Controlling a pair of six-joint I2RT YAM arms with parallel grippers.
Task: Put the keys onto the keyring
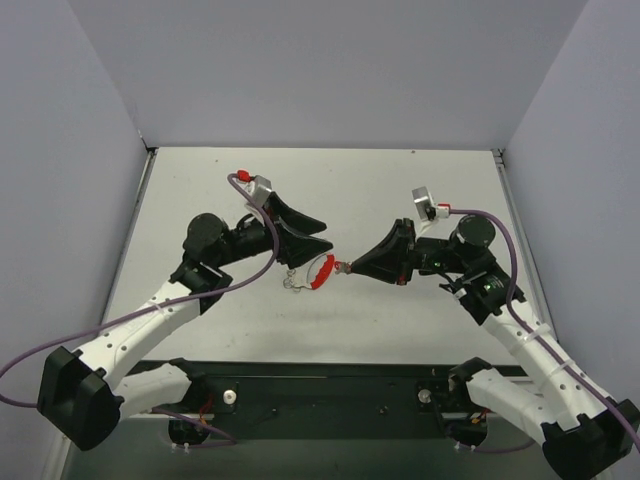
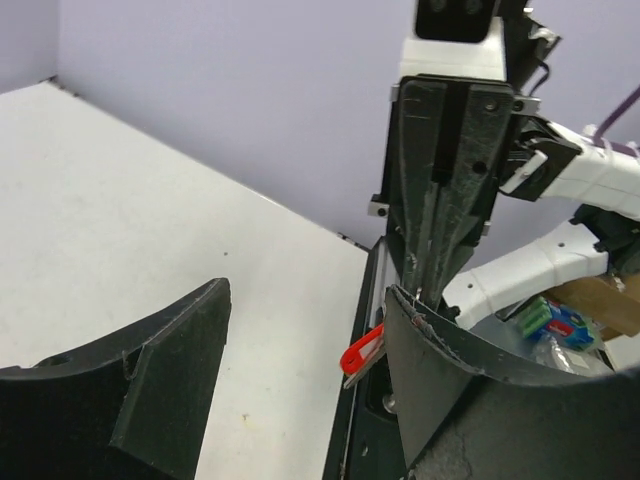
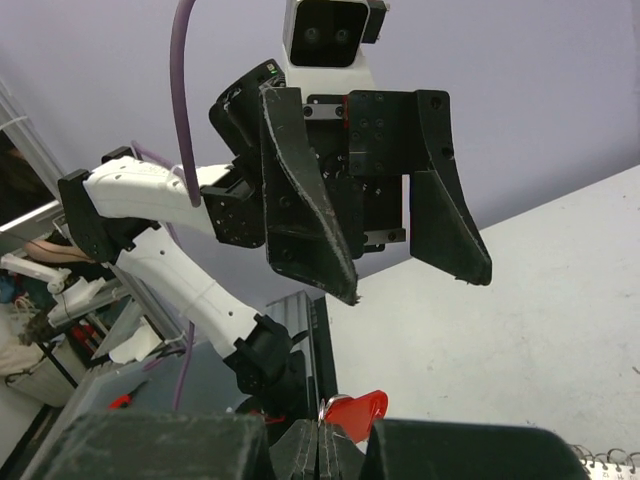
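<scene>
Left gripper [image 1: 327, 233]: jaws apart, frame centre | right gripper [image 1: 348, 266]: jaws clamped on thin red-and-grey toothed key [image 1: 319, 272]

Lab; lavender-walled enclosure [image 1: 320, 70] around white table [image 1: 200, 190]

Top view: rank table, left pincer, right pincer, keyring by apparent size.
1. table, largest.
2-3. left pincer and right pincer: they look about alike, so unranked. The left is open and spreads wider, the right is shut.
4. keyring, smallest.
</scene>
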